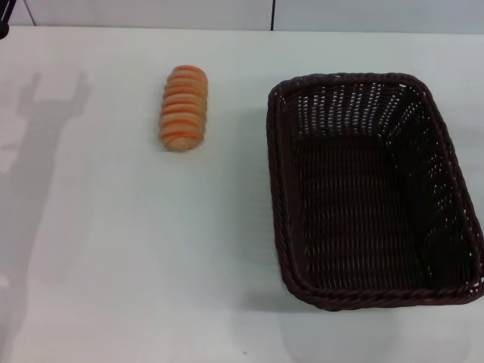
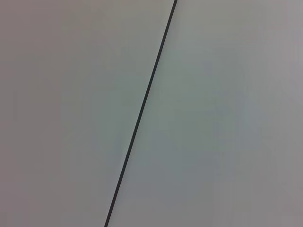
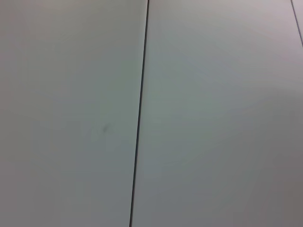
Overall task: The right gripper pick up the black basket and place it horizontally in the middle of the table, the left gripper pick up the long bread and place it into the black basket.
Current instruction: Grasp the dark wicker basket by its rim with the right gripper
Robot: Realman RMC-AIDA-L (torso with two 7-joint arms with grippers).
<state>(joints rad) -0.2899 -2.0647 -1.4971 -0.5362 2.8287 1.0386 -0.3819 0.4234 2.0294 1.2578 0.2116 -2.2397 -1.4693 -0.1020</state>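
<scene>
The black basket [image 1: 370,189] stands empty on the right side of the white table [image 1: 113,249], its long side running front to back. The long bread [image 1: 184,107] lies on the table at the back, left of the basket and apart from it. Only a dark tip of the left gripper shows in the head view, at the top left corner; the shadow of an arm falls on the table's left side. The two wrist views show only a plain pale surface crossed by a thin dark seam [image 2: 142,109] and a like seam in the right wrist view [image 3: 139,113].
The table's far edge [image 1: 227,29] runs along the top of the head view, with a pale wall and a dark vertical line [image 1: 272,13] behind it. The basket's front right corner reaches the right edge of the view.
</scene>
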